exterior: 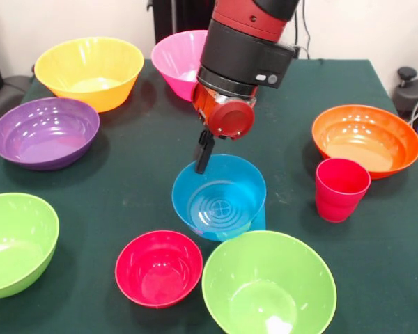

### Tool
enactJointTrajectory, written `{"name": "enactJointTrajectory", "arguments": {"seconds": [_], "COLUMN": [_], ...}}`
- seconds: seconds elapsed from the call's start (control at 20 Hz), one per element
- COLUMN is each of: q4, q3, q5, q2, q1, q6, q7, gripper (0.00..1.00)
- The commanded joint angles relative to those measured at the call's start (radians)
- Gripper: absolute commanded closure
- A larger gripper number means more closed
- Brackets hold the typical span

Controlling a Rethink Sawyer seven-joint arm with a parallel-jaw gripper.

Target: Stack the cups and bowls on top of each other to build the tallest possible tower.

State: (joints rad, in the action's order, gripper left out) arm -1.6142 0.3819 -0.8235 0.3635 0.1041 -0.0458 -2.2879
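The shiny round blue plastic bowl (219,197) is mouth-up near the middle of the dark green desk (125,174) — there is something blue below, a cup perhaps. The black pincer (205,149) comes down from above onto the bowl's far rim — I cannot tell whether it is clamped there.

A glossy blue plastic bowl (219,197) is tilted near the table's middle, with a small red bowl (159,268) and a lime green bowl (268,284) just in front. A red-pink tapered tumbler (341,188) stands upright beside the orange bowl (366,139); yellow-orange (89,72), pink (177,61), purple (45,131) and another green bowl (15,243) ring the rest.
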Motion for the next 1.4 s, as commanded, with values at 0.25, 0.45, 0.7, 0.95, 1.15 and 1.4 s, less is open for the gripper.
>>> {"name": "enactJointTrajectory", "arguments": {"seconds": [0.25,0.45,0.7,0.95,1.15,1.4], "q4": [-0.022,0.000,0.018,0.026,0.034,0.033], "q3": [-0.064,-0.037,-0.018,-0.007,0.025,0.024], "q5": [0.009,-0.007,-0.026,-0.042,-0.055,-0.061], "q2": [0.010,-0.007,-0.022,-0.031,-0.046,-0.046], "q1": [-0.002,0.022,0.042,0.055,0.078,0.079], "q6": [-0.083,-0.106,-0.119,-0.128,-0.158,-0.151], "q7": [-0.171,-0.189,-0.211,-0.225,-0.246,-0.242], "gripper": [1.00,1.00,1.00,1.00,1.00,1.00]}}
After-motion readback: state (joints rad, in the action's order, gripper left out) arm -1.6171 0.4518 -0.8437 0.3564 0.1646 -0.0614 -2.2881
